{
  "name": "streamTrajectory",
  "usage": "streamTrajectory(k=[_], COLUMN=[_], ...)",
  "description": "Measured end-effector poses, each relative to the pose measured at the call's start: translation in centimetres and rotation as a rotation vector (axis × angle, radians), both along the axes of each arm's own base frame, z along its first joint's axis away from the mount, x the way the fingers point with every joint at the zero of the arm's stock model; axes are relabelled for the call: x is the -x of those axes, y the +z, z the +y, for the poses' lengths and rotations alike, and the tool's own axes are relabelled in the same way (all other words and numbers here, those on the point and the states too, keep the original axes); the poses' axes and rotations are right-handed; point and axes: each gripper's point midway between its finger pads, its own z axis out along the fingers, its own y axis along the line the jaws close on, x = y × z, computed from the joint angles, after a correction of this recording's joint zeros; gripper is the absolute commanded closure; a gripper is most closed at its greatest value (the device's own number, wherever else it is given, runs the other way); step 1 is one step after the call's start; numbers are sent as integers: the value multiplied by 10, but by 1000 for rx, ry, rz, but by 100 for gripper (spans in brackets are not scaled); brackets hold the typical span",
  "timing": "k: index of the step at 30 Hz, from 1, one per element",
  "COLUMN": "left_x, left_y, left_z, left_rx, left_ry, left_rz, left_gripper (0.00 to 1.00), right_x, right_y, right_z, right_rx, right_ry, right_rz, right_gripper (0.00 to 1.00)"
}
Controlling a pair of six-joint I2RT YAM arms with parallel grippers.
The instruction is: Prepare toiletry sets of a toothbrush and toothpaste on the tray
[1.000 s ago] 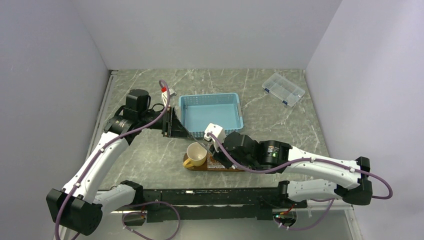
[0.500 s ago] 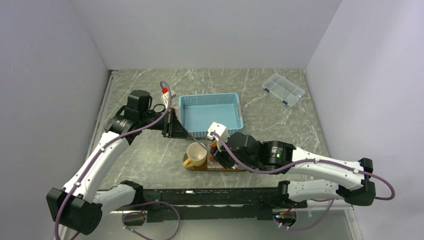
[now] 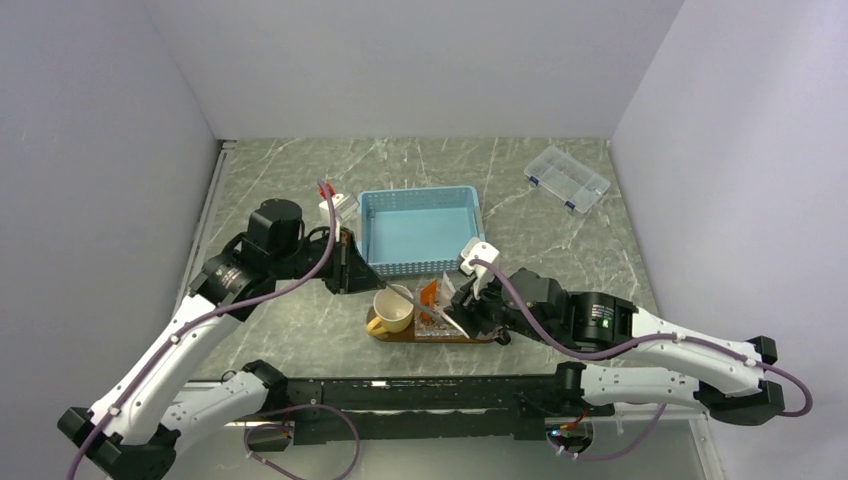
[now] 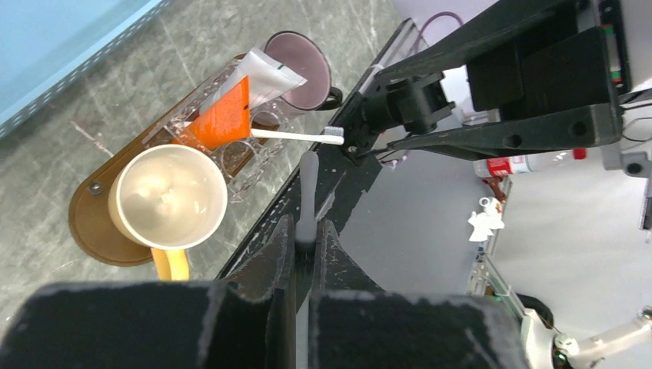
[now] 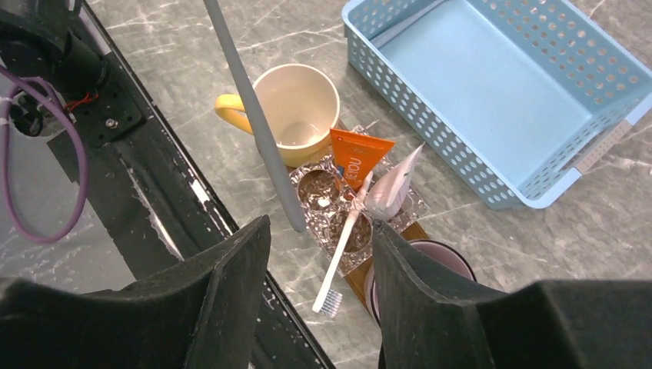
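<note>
My left gripper [image 3: 352, 270] [image 4: 307, 234] is shut on a grey toothbrush [image 4: 308, 188] [image 5: 254, 115], which slants over the yellow cup [image 3: 392, 310] [image 5: 296, 111] toward the tray. On the dark wooden tray [image 3: 480, 338] [image 4: 88, 223] a clear holder [image 5: 327, 200] carries an orange toothpaste [image 3: 428, 293] [image 5: 357, 161], a white-silver toothpaste [image 5: 392, 188] [image 4: 265, 77] and a white toothbrush [image 5: 342, 246] [image 4: 296, 134] with its bristles hanging off the near side. Above them my right gripper [image 3: 453, 310] [image 5: 321, 224] stands open and holds nothing.
A purple cup [image 5: 423, 257] [image 4: 296, 58] stands on the tray's right end, partly under my right finger. Behind the tray sits a blue slatted basket [image 3: 420, 230] [image 5: 492, 84]. At the back right lies a clear compartment box [image 3: 567, 178]. The black base rail [image 3: 400, 395] runs just in front of the tray.
My right gripper has opened and drawn back to the right, uncovering the orange tube and white brush in the holder. The left gripper has closed on the grey brush and shifted nearer.
</note>
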Motion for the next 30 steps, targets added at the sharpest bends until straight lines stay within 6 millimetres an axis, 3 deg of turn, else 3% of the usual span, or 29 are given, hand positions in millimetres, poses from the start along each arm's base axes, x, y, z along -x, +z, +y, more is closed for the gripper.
streamTrajectory(k=[10,16,24,30], left_x=[7,16,23,15], left_y=[-3,6,-13,-22], left_z=[-1,-8,-24,-31], left_rx=[-119,-164,-306,-395], left_ry=[69,76,90,128], left_rz=[-63,-124,-180,-217], left_gripper=[100,100,100,100], right_x=[-1,-1,-4,-3], right_y=[-9,2,1,-9], right_z=[-13,-23,-27,-27], right_rx=[-17,-92,-132,-121], right_ry=[-46,-80,-124,-133], right_rz=[7,1,17,36], right_gripper=[46,42,42,42])
